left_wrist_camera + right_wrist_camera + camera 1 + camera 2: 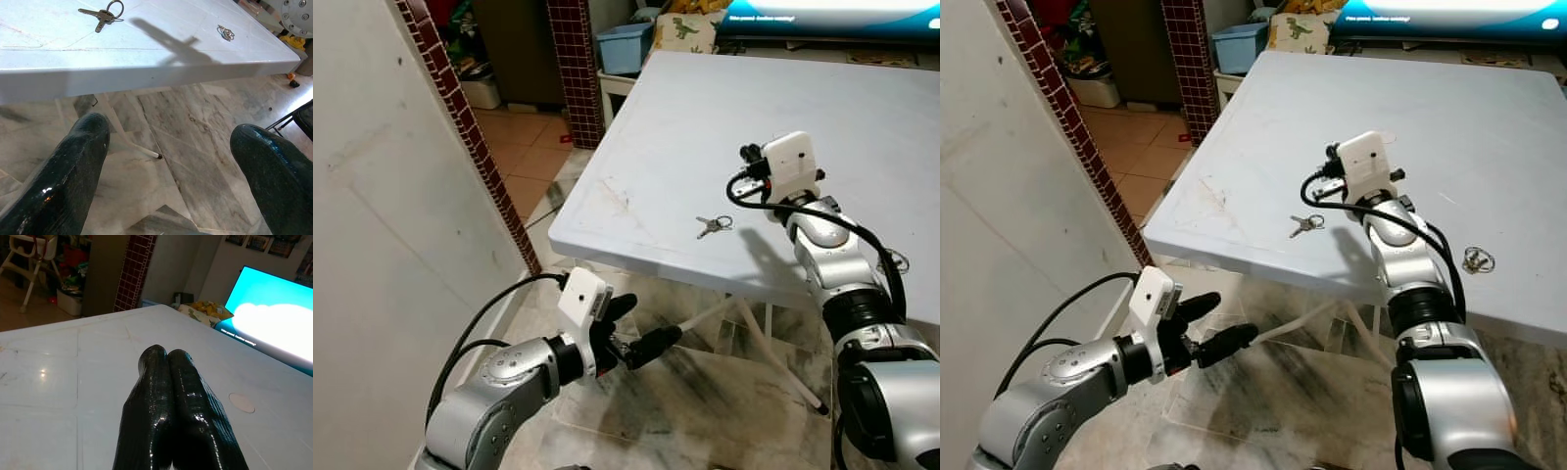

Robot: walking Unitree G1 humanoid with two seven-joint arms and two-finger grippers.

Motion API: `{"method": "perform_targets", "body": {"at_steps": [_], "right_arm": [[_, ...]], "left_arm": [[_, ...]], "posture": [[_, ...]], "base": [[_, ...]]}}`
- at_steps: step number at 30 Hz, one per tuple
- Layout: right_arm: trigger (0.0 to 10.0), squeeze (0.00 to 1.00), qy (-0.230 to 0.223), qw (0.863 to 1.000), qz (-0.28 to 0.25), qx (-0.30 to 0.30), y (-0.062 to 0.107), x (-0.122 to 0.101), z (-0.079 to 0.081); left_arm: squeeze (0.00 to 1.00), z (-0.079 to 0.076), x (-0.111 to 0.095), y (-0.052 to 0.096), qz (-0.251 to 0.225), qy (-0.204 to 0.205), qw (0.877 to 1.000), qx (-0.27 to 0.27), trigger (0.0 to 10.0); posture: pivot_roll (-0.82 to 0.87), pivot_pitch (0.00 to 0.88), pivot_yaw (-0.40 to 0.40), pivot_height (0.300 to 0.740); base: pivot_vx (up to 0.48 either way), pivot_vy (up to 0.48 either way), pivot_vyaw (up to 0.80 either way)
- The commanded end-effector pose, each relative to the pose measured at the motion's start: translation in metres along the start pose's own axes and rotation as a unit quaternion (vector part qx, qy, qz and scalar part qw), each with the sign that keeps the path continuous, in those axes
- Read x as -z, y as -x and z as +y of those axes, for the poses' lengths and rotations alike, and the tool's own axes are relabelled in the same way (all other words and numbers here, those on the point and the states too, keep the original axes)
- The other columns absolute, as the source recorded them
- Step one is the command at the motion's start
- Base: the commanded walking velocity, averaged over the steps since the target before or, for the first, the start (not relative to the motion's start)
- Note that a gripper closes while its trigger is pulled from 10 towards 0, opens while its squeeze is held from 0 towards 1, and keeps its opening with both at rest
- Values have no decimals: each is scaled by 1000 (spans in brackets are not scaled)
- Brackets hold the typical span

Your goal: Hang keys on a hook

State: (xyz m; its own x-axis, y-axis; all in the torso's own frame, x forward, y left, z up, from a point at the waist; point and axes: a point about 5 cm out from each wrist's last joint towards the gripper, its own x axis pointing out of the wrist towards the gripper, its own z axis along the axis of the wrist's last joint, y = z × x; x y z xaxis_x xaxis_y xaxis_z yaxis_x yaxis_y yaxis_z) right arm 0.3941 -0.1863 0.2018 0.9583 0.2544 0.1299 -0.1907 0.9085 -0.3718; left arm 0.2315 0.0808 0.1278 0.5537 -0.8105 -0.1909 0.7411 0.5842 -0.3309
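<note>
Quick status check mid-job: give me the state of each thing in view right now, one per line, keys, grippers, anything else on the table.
keys: lying flat on the white table, near its front edge, not held.
right gripper: fingers shut on nothing, raised over the table beside the keys.
left gripper: fingers open, empty, just off the table's front edge.
small metal piece: lying loose on the table, to the right of the right arm.
screen: lit, beyond the table.
</note>
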Motion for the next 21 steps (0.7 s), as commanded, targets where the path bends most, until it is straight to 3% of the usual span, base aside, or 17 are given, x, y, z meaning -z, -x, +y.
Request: {"method": "perform_targets", "body": {"at_steps": [1,2,3,4,5,6,13,16,21], "right_arm": [[0,0,-4,1000,-25,8,-5,-14,-3],[0,0,-3,1000,-24,7,-5,-13,-3],[4118,0,-4,1000,-13,10,-3,-8,-4],[8863,0,-6,1000,-3,11,-1,-4,-4],[8863,0,-6,1000,-3,11,-1,-4,-4],[10000,996,-6,1000,6,12,2,1,-4],[10000,1000,-4,999,27,23,11,15,-3],[10000,1000,-7,998,21,56,25,21,6],[10000,1000,-5,996,26,88,40,25,8]], "left_arm": [[0,-2,-1,1,4,-5,1000,5,10000],[0,-2,-1,1,4,-4,1000,5,10000],[0,-2,-1,1,4,-5,1000,4,10000],[0,-2,-1,1,4,-6,1000,3,10000],[0,-2,-1,1,4,-6,1000,3,10000],[0,-1,-1,1,4,-8,1000,1,10000],[0,4,-2,2,-1,-16,1000,-24,10000],[0,21,-9,4,-27,-35,995,-91,10000],[0,31,-13,5,-38,-43,991,-124,10000]], "posture": [[57,82,100,740],[57,82,100,740],[57,81,96,740],[57,81,96,740],[57,81,96,740],[57,81,96,740],[55,81,98,740],[43,76,99,740],[34,75,99,740]], "base": [[0,0,0],[0,0,0],[0,0,0],[0,0,0],[0,0,0],[0,0,0],[0,0,0],[0,0,0],[0,0,0]]}}
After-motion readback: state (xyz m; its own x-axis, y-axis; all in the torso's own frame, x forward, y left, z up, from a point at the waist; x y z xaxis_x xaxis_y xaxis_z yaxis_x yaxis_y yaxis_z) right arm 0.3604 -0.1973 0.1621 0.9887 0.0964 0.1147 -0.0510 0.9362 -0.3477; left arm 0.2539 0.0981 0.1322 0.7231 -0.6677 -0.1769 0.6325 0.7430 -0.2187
